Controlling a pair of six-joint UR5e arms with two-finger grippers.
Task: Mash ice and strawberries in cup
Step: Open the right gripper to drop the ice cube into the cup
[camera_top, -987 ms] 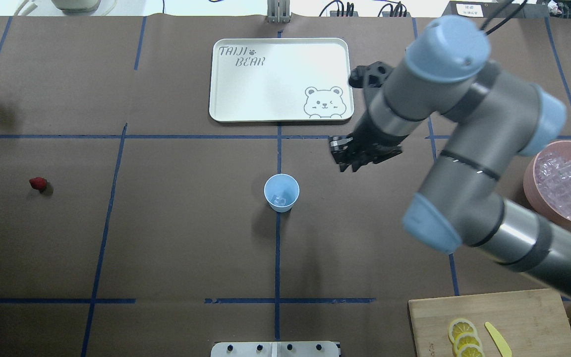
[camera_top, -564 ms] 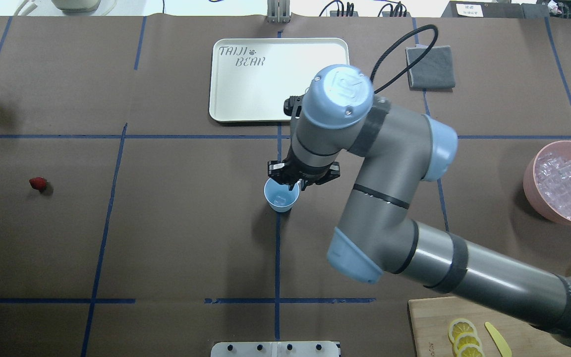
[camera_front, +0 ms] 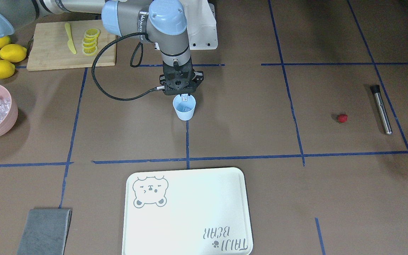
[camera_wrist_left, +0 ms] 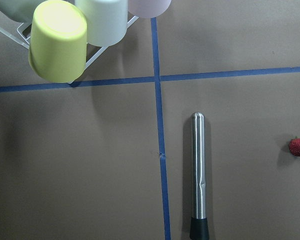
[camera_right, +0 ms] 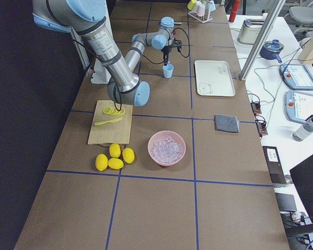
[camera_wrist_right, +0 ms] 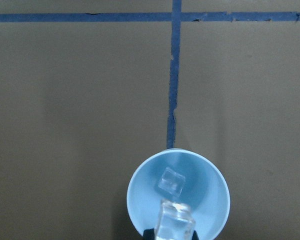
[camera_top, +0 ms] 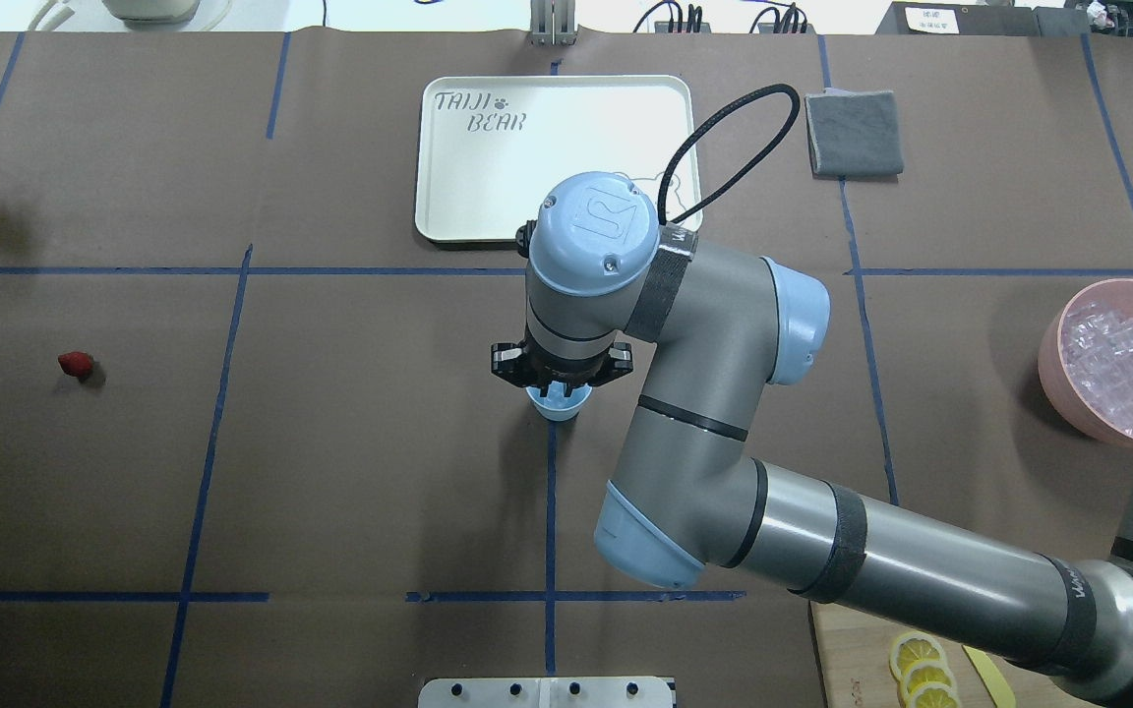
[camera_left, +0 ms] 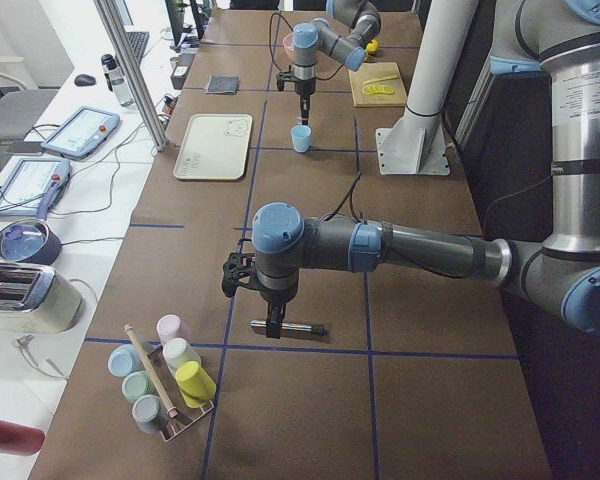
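1 ice (camera_wrist_right: 176, 222) in R gripper (camera_front: 183, 96)

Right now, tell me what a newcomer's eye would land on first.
The right gripper hangs directly over the blue cup at table centre, its jaws pinching an ice cube above another cube already inside. Then comes the lone red strawberry, lying far off near the steel rod.

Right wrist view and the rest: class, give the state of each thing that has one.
cup: upright, holding one loose ice cube.
held ice cube: pinched above the cup's mouth.
right gripper: shut on held ice cube.
left gripper: open or shut, cannot tell.
strawberry: lying outside the cup.
steel rod: lying flat.
pink bowl: full of ice.
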